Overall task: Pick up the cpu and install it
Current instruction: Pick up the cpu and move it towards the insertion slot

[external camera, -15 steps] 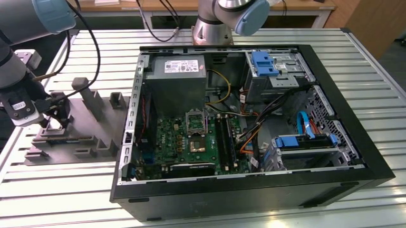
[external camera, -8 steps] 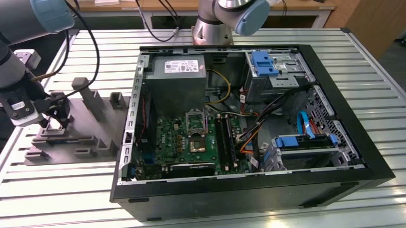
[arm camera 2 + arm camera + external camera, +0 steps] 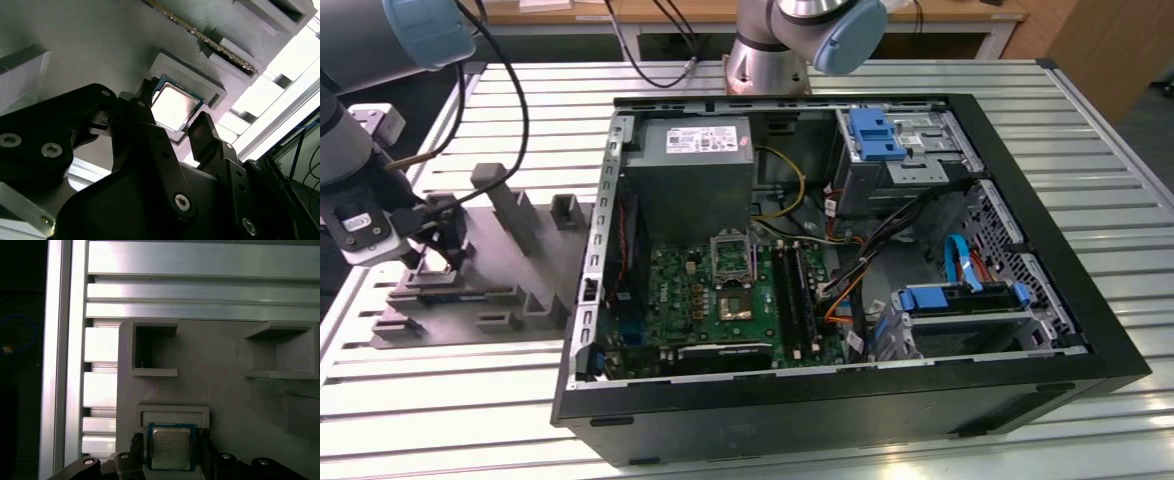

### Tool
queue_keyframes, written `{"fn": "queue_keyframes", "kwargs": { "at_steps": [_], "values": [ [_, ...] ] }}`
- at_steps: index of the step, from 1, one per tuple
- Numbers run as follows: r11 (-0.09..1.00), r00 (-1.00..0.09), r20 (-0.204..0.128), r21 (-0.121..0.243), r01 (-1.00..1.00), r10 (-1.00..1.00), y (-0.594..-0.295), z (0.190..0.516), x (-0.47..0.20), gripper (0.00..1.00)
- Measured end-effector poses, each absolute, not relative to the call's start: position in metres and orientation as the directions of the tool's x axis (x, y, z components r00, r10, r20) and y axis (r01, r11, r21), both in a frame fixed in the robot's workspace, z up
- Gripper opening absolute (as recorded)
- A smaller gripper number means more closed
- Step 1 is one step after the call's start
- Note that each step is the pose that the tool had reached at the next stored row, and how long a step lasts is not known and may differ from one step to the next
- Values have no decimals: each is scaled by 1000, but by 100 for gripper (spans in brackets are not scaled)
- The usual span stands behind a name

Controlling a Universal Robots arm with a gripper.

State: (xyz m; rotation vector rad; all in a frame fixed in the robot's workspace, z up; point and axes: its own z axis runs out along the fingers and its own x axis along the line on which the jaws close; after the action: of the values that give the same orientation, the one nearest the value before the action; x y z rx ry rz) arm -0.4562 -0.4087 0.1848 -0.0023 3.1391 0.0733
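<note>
Exterior view: the gripper [image 3: 434, 252] hangs low over a grey holder [image 3: 467, 310] on the slatted surface [image 3: 1121, 150], beside an open computer case [image 3: 854, 400]. Second wrist view: the cpu [image 3: 172, 105] lies flat in the holder's recess, between the fingers [image 3: 205, 135]. First wrist view: the fingers stand parted just wider than the cpu, one on each side.

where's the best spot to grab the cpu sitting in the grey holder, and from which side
By two opposite edges, coming from straight above. The cpu lies flat, metal top up, in a shallow pocket of the grey holder, so probably only its thin sides offer purchase. The open gripper straddles it that way in both wrist views.
</note>
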Motion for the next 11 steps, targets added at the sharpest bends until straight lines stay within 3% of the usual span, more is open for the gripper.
{"fn": "queue_keyframes", "kwargs": {
  "at_steps": [11],
  "values": [
    [999, -1000, -5, 47, -2, -1, -409, 185, -457, 56]
  ]
}}
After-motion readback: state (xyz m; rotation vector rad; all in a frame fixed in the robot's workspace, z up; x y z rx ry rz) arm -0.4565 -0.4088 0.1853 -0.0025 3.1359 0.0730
